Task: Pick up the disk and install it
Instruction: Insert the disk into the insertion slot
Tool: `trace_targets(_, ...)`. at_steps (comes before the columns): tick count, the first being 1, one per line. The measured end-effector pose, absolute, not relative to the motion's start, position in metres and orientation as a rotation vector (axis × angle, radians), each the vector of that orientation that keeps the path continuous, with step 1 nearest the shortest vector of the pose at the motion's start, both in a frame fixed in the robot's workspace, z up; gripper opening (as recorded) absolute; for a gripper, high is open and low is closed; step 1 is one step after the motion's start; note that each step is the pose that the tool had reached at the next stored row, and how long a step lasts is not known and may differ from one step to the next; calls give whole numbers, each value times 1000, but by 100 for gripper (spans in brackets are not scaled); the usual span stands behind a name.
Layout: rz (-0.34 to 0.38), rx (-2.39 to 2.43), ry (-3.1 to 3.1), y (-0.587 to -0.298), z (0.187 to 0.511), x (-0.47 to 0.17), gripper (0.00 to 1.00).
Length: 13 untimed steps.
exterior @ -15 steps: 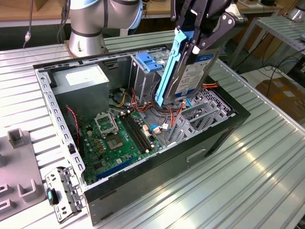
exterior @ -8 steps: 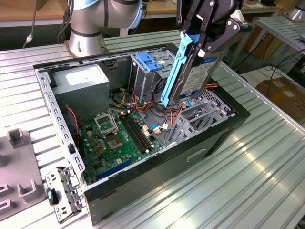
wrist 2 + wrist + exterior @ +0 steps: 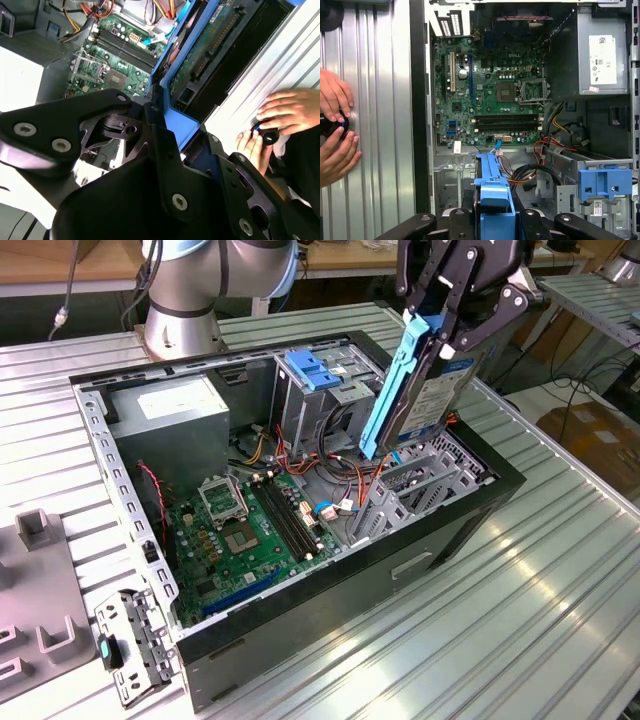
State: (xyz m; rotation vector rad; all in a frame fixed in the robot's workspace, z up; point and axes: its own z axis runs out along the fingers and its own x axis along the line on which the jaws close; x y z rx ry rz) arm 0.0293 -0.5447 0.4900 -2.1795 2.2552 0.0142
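Observation:
The disk (image 3: 432,405), a silver-grey drive with blue side rails, hangs tilted and almost on edge over the open computer case (image 3: 300,490), with my gripper (image 3: 452,332) shut on its upper end. Its lower end sits just above the grey metal drive cage (image 3: 415,485) at the exterior view's right end of the case. In the second wrist view the black fingers (image 3: 165,150) clamp the blue rail, and the disk's (image 3: 210,45) green circuit side shows past them. In the first wrist view the disk's blue rail (image 3: 494,187) runs out from the gripper (image 3: 495,222) toward the motherboard (image 3: 490,85).
Inside the case are a grey power supply box (image 3: 170,415) with a white sticker, a green motherboard (image 3: 250,525), loose cables and a blue plastic bracket (image 3: 315,370). A person's hands (image 3: 335,130) rest on the ribbed table beside the case. Grey fixtures (image 3: 40,590) lie at the exterior view's left.

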Motion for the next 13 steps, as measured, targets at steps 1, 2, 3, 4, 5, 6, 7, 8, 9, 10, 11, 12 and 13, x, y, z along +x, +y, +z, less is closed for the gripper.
trace_targets(1,14,-2179,2255,-545,490,32,37)
trace_targets(2,14,-2180,2255,-545,489,35,37)
trace_targets(3,14,-2180,2255,-545,489,37,37)
trace_targets(4,14,-2180,2255,-545,489,39,37)
trace_targets(5,14,-2180,2255,-545,489,40,37)
trace_targets(6,14,-2180,2255,-545,489,41,37)
trace_targets(7,14,-2180,2255,-545,489,41,37)
trace_targets(8,14,-2179,2255,-545,489,41,37)
trace_targets(9,14,-2180,2255,-545,489,41,37)
trace_targets(10,14,-2180,2255,-545,489,41,37)
trace_targets(11,14,-2180,2255,-545,489,41,37)
trace_targets(12,15,-2179,2255,-545,487,41,37)
trace_targets(13,14,-2180,2255,-547,486,42,37)
